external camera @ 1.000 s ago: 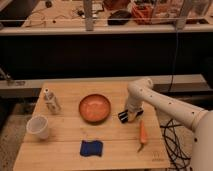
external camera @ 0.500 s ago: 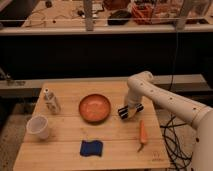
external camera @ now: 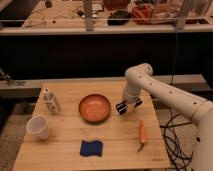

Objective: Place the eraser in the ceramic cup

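My gripper (external camera: pixel 128 106) hangs just above the wooden table (external camera: pixel 60 160), to the right of the orange bowl. It is shut on the eraser (external camera: pixel 123 107), a small black block with a pale stripe that sticks out to the gripper's left. The white ceramic cup (external camera: pixel 39 127) stands upright near the table's left edge, far to the left of the gripper and past the bowl.
An orange bowl (external camera: pixel 94 108) sits mid-table. A small clear bottle (external camera: pixel 51 101) stands behind the cup. A blue cloth pad (external camera: pixel 91 148) lies near the front edge. A carrot (external camera: pixel 143 134) lies below the gripper at the right. Cables trail on the floor at the right.
The gripper has risen a little off the table with the eraser in it and shifted slightly to the right. Everything else stays in place.
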Controlling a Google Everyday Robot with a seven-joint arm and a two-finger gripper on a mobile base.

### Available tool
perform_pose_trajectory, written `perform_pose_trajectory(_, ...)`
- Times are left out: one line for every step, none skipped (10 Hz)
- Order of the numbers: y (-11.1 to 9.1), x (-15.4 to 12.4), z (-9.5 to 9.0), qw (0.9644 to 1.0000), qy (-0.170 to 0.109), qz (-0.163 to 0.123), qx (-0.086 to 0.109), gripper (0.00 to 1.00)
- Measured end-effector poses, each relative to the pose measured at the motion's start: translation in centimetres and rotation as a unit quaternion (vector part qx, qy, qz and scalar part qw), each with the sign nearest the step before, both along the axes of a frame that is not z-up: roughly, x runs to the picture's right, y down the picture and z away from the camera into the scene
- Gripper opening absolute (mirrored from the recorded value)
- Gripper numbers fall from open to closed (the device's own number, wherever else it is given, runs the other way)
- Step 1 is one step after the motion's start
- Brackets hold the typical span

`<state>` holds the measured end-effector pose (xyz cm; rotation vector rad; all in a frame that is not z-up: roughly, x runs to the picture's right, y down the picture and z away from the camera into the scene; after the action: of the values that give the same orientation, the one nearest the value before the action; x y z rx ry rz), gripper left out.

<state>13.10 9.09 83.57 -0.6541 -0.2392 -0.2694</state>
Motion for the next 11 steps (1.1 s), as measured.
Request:
perform_pose_trajectory(-0.4, -0.3, -0.4, 1.0, -0.004, -0.003, 0.0, 0.01)
perform_pose_trajectory(-0.8, -0.5, -0.5, 0.9999, -0.011, -0.006, -0.001, 0.01)
perform_pose_trajectory(-1.1, -0.5, -0.9, 0.9998, -0.015, -0.009, -0.002, 0.01)
perform_pose_trajectory(-1.5, -0.6, -1.5, 0.9998, -0.018, -0.01, -0.001, 0.01)
perform_pose_trajectory(-2.2, -1.4, -2.0, 0.9996, -0.025, -0.014, 0.0, 0.01)
perform_pose_trajectory(-2.3, -1.6, -2.2, 0.9994, -0.029, -0.018, -0.001, 0.01)
perform_pose_trajectory(-2.6, -1.9, -2.4, 0.9993, -0.032, -0.02, 0.001, 0.01)
perform_pose_trajectory(-3.2, -2.1, -2.9, 0.9991, -0.037, -0.022, 0.006, 0.01)
perform_pose_trajectory(-3.6, -2.3, -3.2, 0.9989, -0.039, -0.023, 0.009, 0.01)
perform_pose_trajectory(-3.8, -2.4, -3.6, 0.9989, -0.04, -0.025, 0.009, 0.01)
perform_pose_trajectory(-4.2, -2.7, -4.1, 0.9986, -0.042, -0.03, 0.011, 0.01)
